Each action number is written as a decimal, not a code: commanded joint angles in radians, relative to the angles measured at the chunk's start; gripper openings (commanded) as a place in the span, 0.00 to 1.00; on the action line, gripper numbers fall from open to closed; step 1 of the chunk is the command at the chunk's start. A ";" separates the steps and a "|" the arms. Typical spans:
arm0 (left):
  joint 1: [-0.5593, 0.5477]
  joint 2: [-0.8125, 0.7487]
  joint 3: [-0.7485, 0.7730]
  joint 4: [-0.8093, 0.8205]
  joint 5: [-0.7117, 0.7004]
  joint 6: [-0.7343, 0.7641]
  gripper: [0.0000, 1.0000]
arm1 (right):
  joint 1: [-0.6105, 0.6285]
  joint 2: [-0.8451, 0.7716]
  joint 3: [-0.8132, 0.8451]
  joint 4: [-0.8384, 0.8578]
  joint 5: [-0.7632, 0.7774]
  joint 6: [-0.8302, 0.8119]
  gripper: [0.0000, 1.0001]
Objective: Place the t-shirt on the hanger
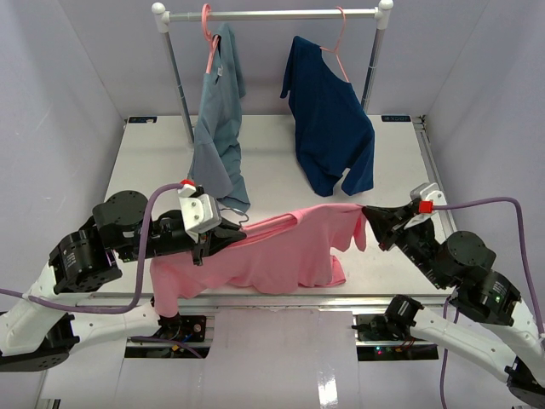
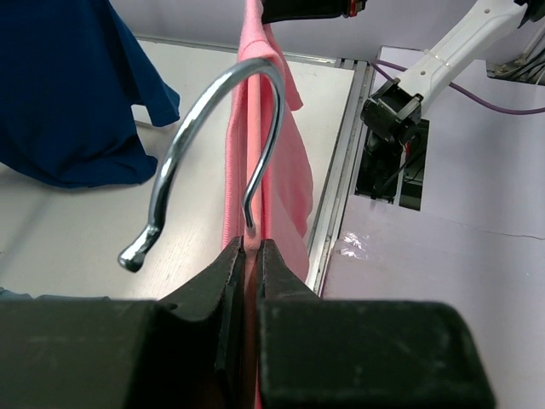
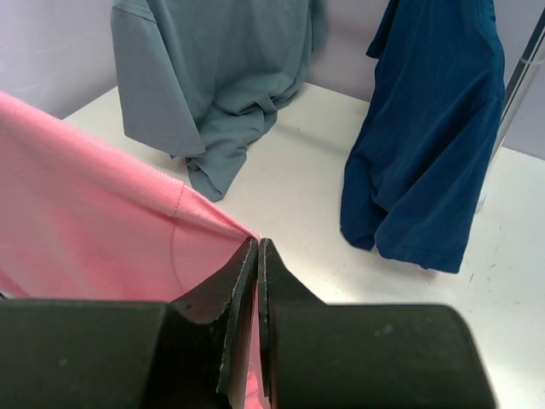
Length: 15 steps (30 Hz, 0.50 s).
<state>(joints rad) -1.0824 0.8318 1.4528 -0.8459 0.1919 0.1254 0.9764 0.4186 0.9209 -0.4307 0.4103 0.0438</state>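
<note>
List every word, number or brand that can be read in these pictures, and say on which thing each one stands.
No text can be read in any view.
Two small dark marks at the far corners of the table: too small to read.
The t-shirt, the hanger and the navy shirt: plain, no print or label in view; the grey-blue shirt: a small pale neck label, too small to read.

Your t-shirt (image 1: 264, 256) spans the near tabletop (image 1: 281, 162) between left pincer (image 1: 226, 241) and right pincer (image 1: 367, 211); behind it, a left shirt (image 1: 217, 128) and a right shirt (image 1: 328, 128) hang on the rack (image 1: 272, 14).
</note>
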 commanded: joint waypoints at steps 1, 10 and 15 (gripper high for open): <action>-0.001 -0.028 0.017 0.056 -0.034 -0.014 0.00 | -0.002 -0.007 -0.048 0.001 0.073 0.048 0.08; -0.001 -0.053 -0.013 0.104 -0.085 -0.015 0.00 | -0.001 -0.079 -0.130 -0.026 0.144 0.139 0.08; -0.001 -0.062 -0.014 0.097 -0.081 -0.014 0.00 | -0.002 -0.101 -0.144 -0.034 0.194 0.159 0.08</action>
<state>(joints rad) -1.0824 0.7893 1.4330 -0.8101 0.1213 0.1172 0.9764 0.3399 0.7847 -0.4770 0.5287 0.1625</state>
